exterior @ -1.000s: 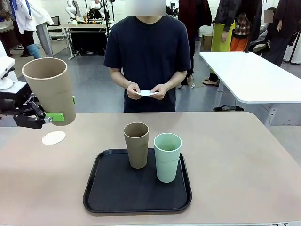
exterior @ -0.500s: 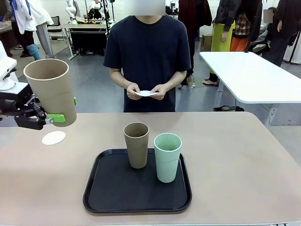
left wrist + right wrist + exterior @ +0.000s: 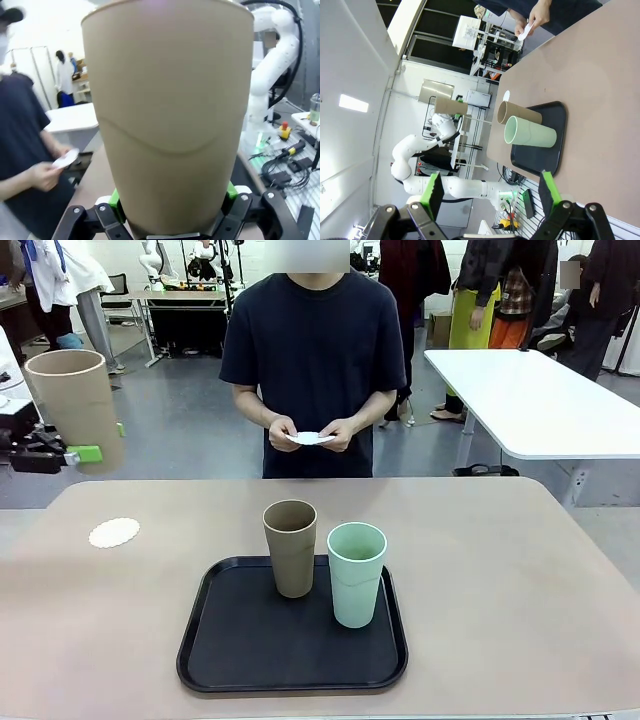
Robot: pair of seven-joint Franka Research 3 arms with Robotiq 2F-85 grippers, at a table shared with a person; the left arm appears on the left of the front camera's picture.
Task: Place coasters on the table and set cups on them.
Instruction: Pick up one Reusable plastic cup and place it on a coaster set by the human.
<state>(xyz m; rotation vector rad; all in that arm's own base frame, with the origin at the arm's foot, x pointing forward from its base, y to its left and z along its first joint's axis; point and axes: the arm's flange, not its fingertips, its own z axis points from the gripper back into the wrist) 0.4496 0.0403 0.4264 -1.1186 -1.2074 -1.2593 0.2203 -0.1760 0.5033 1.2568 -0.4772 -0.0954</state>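
Note:
My left gripper point(image 3: 100, 440) is shut on a tan-brown cup point(image 3: 75, 408), held upright in the air beyond the table's far left corner. In the left wrist view that cup point(image 3: 170, 115) stands between the green pads point(image 3: 116, 201). One white lacy coaster point(image 3: 114, 532) lies on the beige table point(image 3: 500, 570) at the left. Another tan cup point(image 3: 291, 548) and a mint green cup point(image 3: 356, 573) stand on the black tray point(image 3: 292, 645). The person holds more coasters point(image 3: 312, 438) in both hands. My right gripper point(image 3: 490, 192) is open and empty, high above the table, pointing nearly level across it.
The person stands at the far edge of the table, in the middle. A white-topped table point(image 3: 540, 400) is behind on the right. Bare beige tabletop lies on both sides of the tray.
My left gripper has carried the tan cup left and away from above the table, and the cup now stands straighter. The person and the cups on the tray have not moved.

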